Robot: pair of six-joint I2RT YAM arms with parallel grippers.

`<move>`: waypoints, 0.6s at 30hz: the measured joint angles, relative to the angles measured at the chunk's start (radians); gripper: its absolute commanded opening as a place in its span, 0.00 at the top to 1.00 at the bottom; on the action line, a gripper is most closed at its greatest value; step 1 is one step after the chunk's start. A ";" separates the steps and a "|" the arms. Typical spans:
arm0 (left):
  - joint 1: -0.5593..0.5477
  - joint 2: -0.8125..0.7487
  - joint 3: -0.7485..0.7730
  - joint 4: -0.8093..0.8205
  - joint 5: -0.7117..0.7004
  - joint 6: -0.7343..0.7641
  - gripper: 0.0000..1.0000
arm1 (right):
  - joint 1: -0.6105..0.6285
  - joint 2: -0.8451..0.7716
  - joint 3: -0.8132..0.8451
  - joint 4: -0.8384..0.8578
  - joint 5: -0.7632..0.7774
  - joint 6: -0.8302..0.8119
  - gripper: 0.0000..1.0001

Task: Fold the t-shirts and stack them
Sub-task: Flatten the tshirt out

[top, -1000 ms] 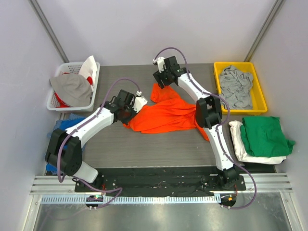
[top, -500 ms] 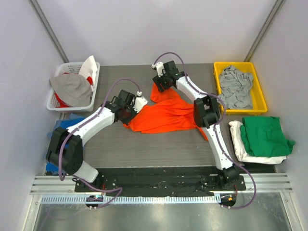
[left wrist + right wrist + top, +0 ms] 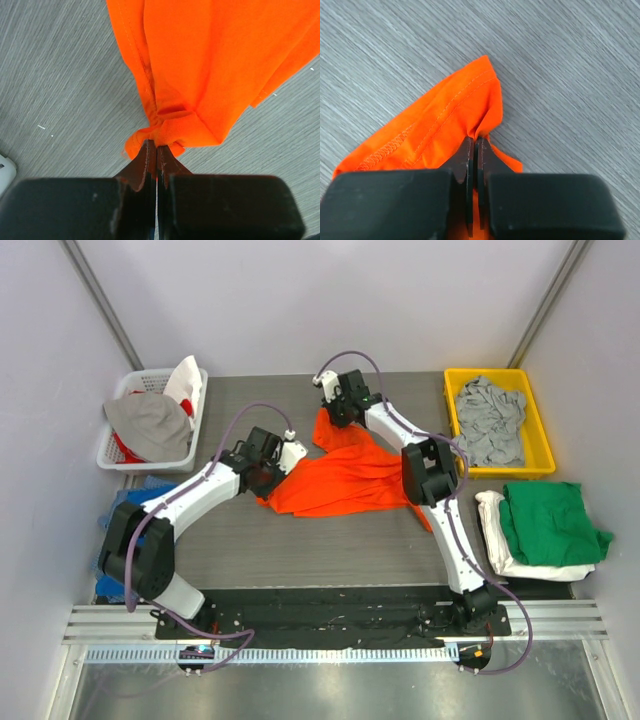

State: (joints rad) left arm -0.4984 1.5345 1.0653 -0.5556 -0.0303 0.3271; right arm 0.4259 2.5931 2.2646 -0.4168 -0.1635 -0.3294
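**Both pincers clamped on the orange shirt**

My right pincer [image 3: 474, 141] is clenched on a hemmed corner of the orange shirt [image 3: 345, 480], with the cloth pinched between jaws pressed tight together. My left pincer [image 3: 156, 146] is clenched too, on a bunched edge of the same shirt. The shirt lies crumpled on the counter [image 3: 300, 540], left of the yellow bin [image 3: 450, 415]. A second ago the right pincer stood open near that corner; it has since shut on it. The left one's grip is unchanged.

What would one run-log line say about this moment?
left gripper: shut on orange t-shirt | right gripper: shut on orange t-shirt | green t-shirt: atop white t-shirt
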 measured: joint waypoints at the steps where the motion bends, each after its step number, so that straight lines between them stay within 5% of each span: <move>1: 0.000 0.005 0.000 0.003 0.000 0.000 1.00 | 0.000 -0.006 -0.012 0.008 0.003 -0.003 0.99; 12: 0.012 0.027 0.006 0.058 -0.068 -0.012 1.00 | -0.002 -0.195 -0.277 -0.026 0.124 -0.003 0.99; 18: 0.066 0.040 0.185 0.042 -0.075 -0.039 1.00 | -0.012 -0.384 -0.384 -0.132 0.249 -0.008 0.99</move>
State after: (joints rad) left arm -0.4320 1.5745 1.2507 -0.5133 -0.1055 0.2878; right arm 0.4137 2.2089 1.8805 -0.5491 0.0860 -0.3378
